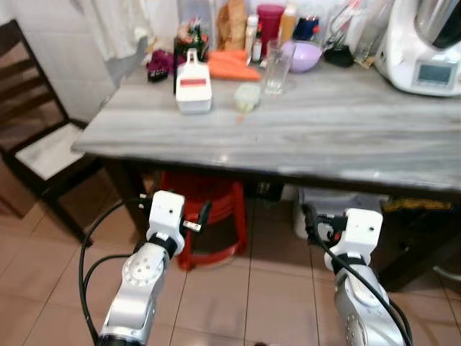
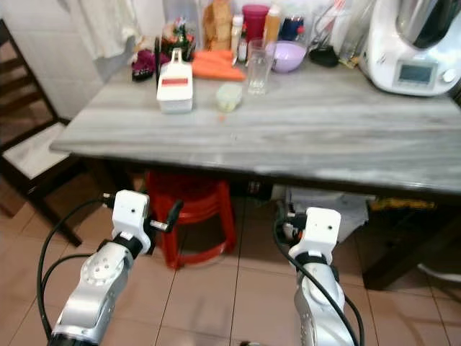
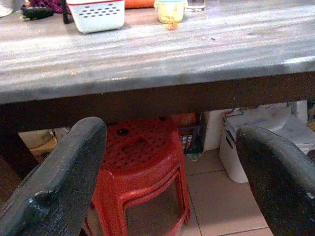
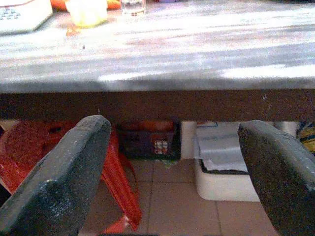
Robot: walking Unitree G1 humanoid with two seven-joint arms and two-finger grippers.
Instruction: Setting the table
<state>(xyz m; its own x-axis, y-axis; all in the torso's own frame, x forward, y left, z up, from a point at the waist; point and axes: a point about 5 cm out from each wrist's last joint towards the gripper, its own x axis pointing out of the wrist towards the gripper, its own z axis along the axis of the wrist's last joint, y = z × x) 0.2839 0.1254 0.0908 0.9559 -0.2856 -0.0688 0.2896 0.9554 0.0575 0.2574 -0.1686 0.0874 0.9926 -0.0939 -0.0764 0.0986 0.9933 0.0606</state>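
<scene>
The grey stone-look table [image 1: 338, 137] stands right before me. Near its far left side are a white basket-like container with a red label [image 1: 194, 90], a small pale green cup [image 1: 247, 96] and a clear glass [image 1: 276, 66]. Behind them lie a purple bowl [image 1: 305, 55] and an orange item [image 1: 232, 66]. Both arms are held in front of the table's near edge, the grippers at about the height of its top. My left gripper [image 3: 172, 182] is open with nothing between its fingers [image 3: 64, 177]. My right gripper [image 4: 172, 182] is also open and holds nothing.
A white kitchen appliance [image 1: 425, 50] stands at the table's far right, with bottles and jars [image 1: 270, 21] along the back. Under the table are a red plastic stool [image 1: 212, 216] and a white bin [image 4: 221, 177]. A dark chair [image 1: 36, 144] stands at the left.
</scene>
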